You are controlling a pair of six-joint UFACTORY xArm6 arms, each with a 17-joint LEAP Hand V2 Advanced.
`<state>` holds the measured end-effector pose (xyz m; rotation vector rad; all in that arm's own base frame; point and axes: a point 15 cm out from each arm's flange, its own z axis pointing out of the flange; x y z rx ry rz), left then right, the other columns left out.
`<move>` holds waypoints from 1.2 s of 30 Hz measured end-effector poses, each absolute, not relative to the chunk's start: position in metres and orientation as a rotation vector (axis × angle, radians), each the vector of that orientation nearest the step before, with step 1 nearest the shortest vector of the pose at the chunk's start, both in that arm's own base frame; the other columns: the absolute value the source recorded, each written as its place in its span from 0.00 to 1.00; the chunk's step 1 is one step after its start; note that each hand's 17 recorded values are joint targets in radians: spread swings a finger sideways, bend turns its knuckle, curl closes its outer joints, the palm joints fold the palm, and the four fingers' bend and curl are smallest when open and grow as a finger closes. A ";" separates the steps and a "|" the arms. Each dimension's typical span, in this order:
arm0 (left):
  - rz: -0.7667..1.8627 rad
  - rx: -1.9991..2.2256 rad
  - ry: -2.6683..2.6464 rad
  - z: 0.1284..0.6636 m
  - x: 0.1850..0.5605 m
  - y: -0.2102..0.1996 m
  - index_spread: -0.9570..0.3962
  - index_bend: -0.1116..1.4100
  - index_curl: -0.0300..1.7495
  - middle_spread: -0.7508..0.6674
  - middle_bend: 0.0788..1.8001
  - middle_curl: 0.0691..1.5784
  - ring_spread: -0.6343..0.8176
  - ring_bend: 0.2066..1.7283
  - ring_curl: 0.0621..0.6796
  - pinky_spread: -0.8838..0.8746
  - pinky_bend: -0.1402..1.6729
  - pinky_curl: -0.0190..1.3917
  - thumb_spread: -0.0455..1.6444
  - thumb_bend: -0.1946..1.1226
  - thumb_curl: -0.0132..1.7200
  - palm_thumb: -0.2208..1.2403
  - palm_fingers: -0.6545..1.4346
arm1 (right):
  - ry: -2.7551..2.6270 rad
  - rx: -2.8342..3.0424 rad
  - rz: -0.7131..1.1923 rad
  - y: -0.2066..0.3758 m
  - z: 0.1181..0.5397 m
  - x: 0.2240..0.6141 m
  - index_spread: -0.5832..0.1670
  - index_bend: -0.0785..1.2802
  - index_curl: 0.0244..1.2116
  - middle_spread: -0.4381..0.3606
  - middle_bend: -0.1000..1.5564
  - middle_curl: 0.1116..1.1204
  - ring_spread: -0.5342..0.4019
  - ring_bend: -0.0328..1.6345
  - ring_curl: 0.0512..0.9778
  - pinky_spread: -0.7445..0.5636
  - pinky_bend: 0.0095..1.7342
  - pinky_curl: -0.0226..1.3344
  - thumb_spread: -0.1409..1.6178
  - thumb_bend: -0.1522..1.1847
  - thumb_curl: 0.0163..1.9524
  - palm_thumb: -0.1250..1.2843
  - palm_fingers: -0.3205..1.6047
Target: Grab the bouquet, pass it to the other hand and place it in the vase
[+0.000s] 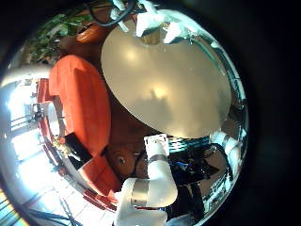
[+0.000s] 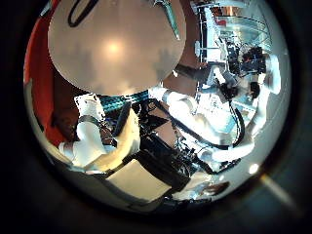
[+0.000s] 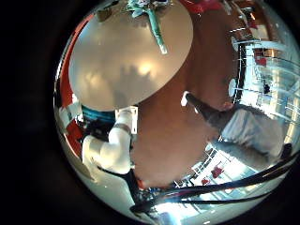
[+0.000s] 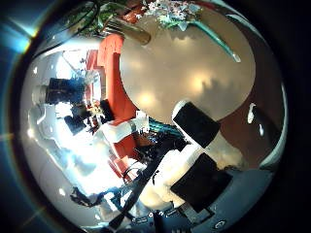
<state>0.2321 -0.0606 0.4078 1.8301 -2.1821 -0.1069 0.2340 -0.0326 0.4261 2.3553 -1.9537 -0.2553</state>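
The bouquet (image 3: 155, 23) lies on the round table (image 3: 122, 66), far below my right palm, with its flowers at the table's rim and its stem pointing inward. It also shows in the right thumb side palm view (image 4: 185, 17), in the left little finger side palm view (image 1: 149, 21) and in the left thumb side palm view (image 2: 172, 19). A vase (image 4: 132, 31) stands near the flowers at the table's edge. A straight finger of my right hand (image 4: 202, 124) reaches into view and holds nothing. My left hand (image 2: 97, 136) is high over the table, fingers relaxed.
A robot arm (image 1: 150, 184) stands beside the table and also shows in the right little finger side palm view (image 3: 108, 145). A sofa (image 1: 80, 94) stands on the floor next to the table. Leafy plants (image 4: 89, 14) stand behind the vase.
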 end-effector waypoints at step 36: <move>-0.219 1.538 -2.415 0.419 0.267 -0.103 0.76 0.19 0.21 0.83 0.06 0.17 0.83 0.15 0.25 0.81 0.19 0.24 0.68 0.13 0.20 0.45 0.36 | -2.409 2.016 -0.564 -0.120 0.368 0.324 0.46 0.16 0.19 0.45 0.28 0.30 0.45 0.57 0.26 0.68 0.32 0.22 0.75 0.10 0.17 0.43 0.45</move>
